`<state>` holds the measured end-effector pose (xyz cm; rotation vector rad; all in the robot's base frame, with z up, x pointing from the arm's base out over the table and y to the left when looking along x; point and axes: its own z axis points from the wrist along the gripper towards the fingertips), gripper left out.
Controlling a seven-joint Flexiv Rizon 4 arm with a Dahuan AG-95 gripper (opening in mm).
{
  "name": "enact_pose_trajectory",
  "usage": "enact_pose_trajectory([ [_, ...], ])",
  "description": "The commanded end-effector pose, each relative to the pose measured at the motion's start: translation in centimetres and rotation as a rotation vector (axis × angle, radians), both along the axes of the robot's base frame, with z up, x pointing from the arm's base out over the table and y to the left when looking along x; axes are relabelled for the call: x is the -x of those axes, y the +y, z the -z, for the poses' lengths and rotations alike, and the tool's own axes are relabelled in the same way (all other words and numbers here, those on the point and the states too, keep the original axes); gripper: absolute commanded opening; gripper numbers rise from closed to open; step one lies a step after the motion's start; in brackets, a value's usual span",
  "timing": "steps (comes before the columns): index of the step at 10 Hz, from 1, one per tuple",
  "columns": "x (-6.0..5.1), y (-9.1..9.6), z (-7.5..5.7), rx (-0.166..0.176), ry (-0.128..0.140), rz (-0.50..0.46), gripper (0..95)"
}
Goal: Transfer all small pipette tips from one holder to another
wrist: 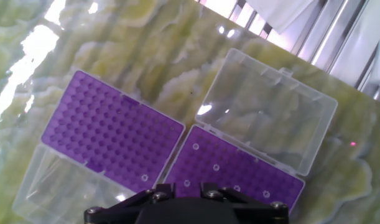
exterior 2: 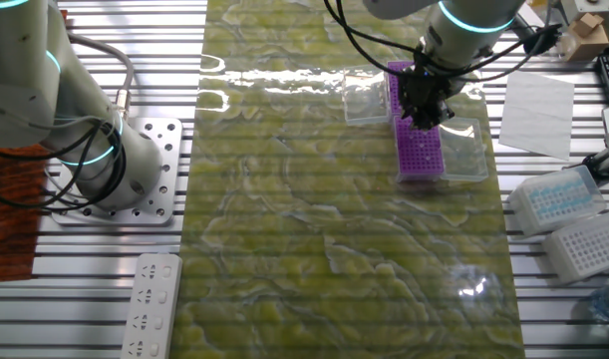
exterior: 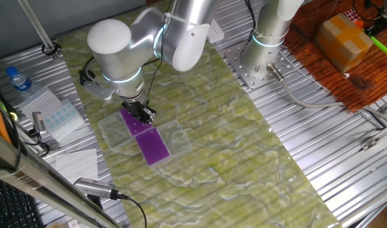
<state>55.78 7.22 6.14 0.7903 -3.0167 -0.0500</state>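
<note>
Gripper [exterior: 144,115] hovering over the purple racks, jaws hidden (can't tell if they're gripping anything).
Those small pipette tips [wrist: 216,167] are looking featherlight, slippery and bendy, so I'm guessing pinch each collar straight down.

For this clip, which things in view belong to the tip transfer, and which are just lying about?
Part of the job:
- small pipette tips
- purple holder bearing tips
- purple holder nearly empty
- gripper

Lying about:
- water bottle
- two spare tip boxes
- cardboard box
- power strip
- paper sheet
</note>
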Motion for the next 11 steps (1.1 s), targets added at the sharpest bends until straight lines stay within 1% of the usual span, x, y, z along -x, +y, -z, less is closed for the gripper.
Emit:
enact_pose_trajectory([
  [1,0.02,0.08,-0.03,-0.002,0.001,0.003,19.0],
  [2,0.01,0.18,0.19,-0.002,-0.005,0.007,19.0],
  [5,-0.09,0.26,0.39,-0.001,-0.007,0.008,19.0],
  [8,-0.17,0.45,0.74,-0.001,-0.015,0.013,19.0],
  [9,-0.18,0.45,0.77,-0.001,-0.015,0.013,0.0],
  [11,-0.18,0.46,0.83,-0.001,-0.019,0.012,0.0],
])
